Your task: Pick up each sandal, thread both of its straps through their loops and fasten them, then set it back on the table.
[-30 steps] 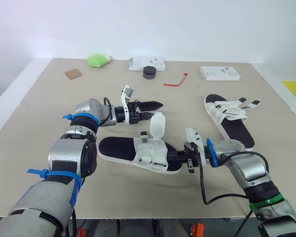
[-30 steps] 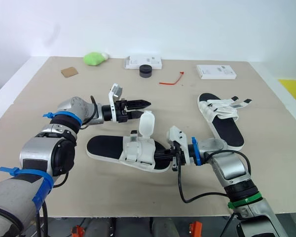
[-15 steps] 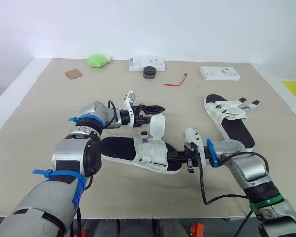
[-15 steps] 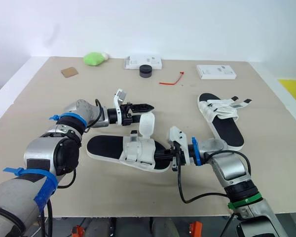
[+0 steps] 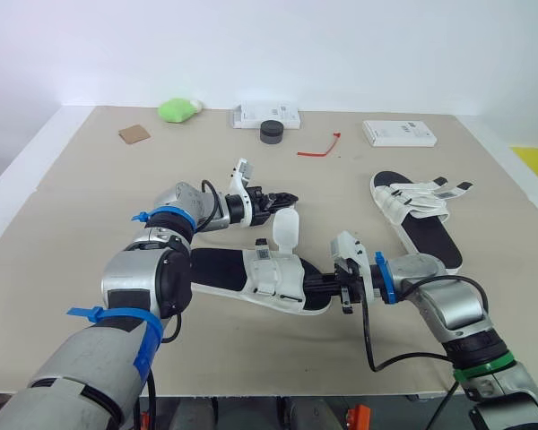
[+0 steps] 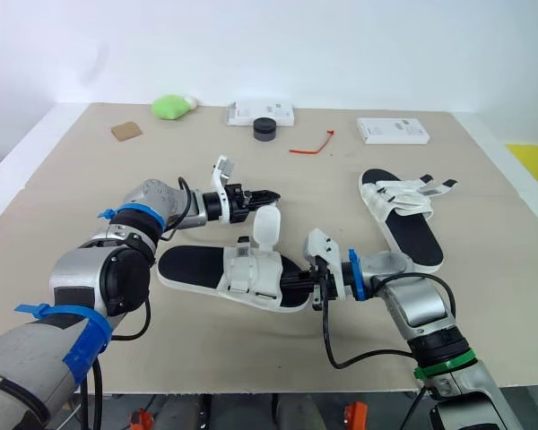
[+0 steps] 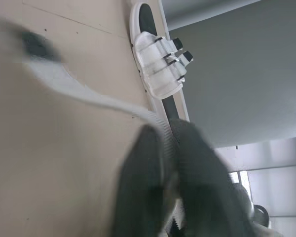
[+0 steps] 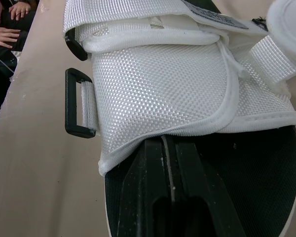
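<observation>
Left wrist view puts the loose strap between the fingers of the left gripper, which look closed on it (a second ago that gripper hung farther back, clear of the strap). The right gripper is tucked shut under the white upper of the sandal, steadying it on the counter. With the strap caught, I judge that threading toward the loop, just ahead of the right gripper, can begin.
</observation>
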Available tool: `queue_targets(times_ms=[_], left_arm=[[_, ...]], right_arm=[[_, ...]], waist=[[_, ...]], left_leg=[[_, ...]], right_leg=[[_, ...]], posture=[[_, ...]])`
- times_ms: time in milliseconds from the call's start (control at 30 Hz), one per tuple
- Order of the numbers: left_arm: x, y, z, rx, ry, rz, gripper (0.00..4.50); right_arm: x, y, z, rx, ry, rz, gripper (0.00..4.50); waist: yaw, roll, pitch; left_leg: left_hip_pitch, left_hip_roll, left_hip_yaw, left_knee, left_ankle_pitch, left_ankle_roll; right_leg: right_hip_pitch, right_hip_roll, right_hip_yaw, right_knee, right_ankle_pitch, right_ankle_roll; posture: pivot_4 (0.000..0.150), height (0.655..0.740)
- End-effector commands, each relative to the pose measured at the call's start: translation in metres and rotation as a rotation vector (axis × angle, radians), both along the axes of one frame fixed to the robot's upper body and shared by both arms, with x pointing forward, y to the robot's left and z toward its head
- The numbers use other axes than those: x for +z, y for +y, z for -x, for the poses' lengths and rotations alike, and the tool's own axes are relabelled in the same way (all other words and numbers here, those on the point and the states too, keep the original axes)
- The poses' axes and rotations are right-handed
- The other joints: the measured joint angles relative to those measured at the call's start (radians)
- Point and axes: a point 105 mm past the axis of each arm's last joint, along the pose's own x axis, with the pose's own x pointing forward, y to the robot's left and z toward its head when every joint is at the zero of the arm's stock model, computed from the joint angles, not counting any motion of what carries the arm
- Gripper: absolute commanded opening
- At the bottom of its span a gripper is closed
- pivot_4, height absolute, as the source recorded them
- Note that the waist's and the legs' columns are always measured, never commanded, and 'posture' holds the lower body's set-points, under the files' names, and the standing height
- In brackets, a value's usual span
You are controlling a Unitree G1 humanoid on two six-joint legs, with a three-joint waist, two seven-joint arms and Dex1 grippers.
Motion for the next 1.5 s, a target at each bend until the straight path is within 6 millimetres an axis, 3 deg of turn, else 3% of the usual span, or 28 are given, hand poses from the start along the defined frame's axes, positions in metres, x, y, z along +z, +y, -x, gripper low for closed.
queue_targets(times_ms=[33,167,267,400,567,767,900,1133,1233,1400,1500], left_arm=[[0.02,-0.004,-0.004,0.003,-0.06,0.025,0.05],[0.032,-0.005,-0.002,-0.055,-0.193,0.027,0.05],[0.038,-0.012,0.014,-0.216,-0.4,0.004,0.05],[0.031,-0.002,0.046,-0.405,-0.595,-0.02,0.05],[0.015,0.017,0.079,-0.519,-0.828,-0.065,0.05],[0.0,0.025,0.102,-0.553,-1.143,-0.128,0.05],[0.007,0.02,0.113,-0.544,-1.468,-0.121,0.05],[-0.001,0.025,0.138,-0.684,-1.815,-0.103,0.05],[-0.006,0.03,0.146,-0.743,-1.985,-0.124,0.05],[-0.015,0.039,0.146,-0.827,-2.112,-0.166,0.05],[-0.025,0.043,0.144,-0.899,-2.15,-0.205,0.05]], right_arm=[[-0.01,-0.007,-0.003,-0.054,0.028,0.027,0.0],[-0.01,-0.007,-0.003,-0.055,0.03,0.028,0.0],[-0.01,-0.008,-0.003,-0.056,0.03,0.03,0.0],[-0.009,-0.01,-0.003,-0.059,0.031,0.033,0.0],[-0.009,-0.011,-0.002,-0.06,0.033,0.034,0.0],[-0.01,-0.013,-0.001,-0.058,0.036,0.038,0.0],[-0.009,-0.011,-0.002,-0.049,0.035,0.039,0.0],[-0.011,-0.01,0.001,-0.03,0.041,0.048,0.0],[-0.022,-0.01,0.007,0.005,0.021,0.122,0.0],[-0.055,-0.017,0.019,0.082,-0.015,0.307,0.0],[-0.057,-0.015,0.015,0.074,-0.012,0.292,0.0]], waist=[[0.0,0.0,0.0],[0.0,0.0,0.0],[0.0,0.0,0.0],[-0.002,0.004,-0.001],[0.0,0.004,-0.001],[0.003,0.004,-0.001],[0.004,0.004,-0.001],[0.004,0.004,-0.001],[0.004,0.004,-0.001],[0.005,0.004,-0.003],[0.004,0.002,-0.007]], left_leg=[[0.0,0.0,0.0,0.0,0.0,0.0],[0.0,0.0,0.0,0.0,0.0,0.0],[0.0,0.0,0.0,0.0,0.001,-0.001],[0.001,0.0,0.002,-0.001,0.0,-0.001],[0.001,0.0,0.002,0.0,0.001,-0.001],[0.001,0.0,0.003,0.002,0.001,-0.001],[0.001,0.0,0.004,0.002,0.001,0.0],[0.001,0.0,0.004,0.002,0.001,0.0],[0.001,0.001,0.004,0.002,0.001,0.001],[0.001,0.001,0.004,0.001,0.0,0.002],[0.003,0.001,0.004,0.001,0.0,0.002]], right_leg=[[0.0,0.0,0.0,0.0,0.0,0.0],[0.0,0.0,0.0,0.0,0.0,0.0],[0.0,0.0,0.0,0.0,0.0,0.0],[0.0,0.0,0.003,0.0,0.001,-0.001],[0.0,0.0,0.003,0.001,0.001,-0.001],[0.001,0.0,0.004,0.0,0.001,-0.002],[0.001,-0.001,0.005,0.0,0.001,-0.004],[0.001,0.0,0.005,0.0,0.001,-0.003],[0.0,0.0,0.005,0.0,0.001,-0.001],[0.001,0.0,0.005,0.0,0.0,-0.001],[0.003,0.0,0.005,0.0,-0.002,-0.005]], posture=[[0.15,0.74],[0.15,0.74],[0.15,0.74],[0.15,0.74],[0.15,0.74],[0.15,0.74],[0.15,0.74],[0.15,0.74],[0.15,0.74],[0.15,0.74],[0.15,0.74]])
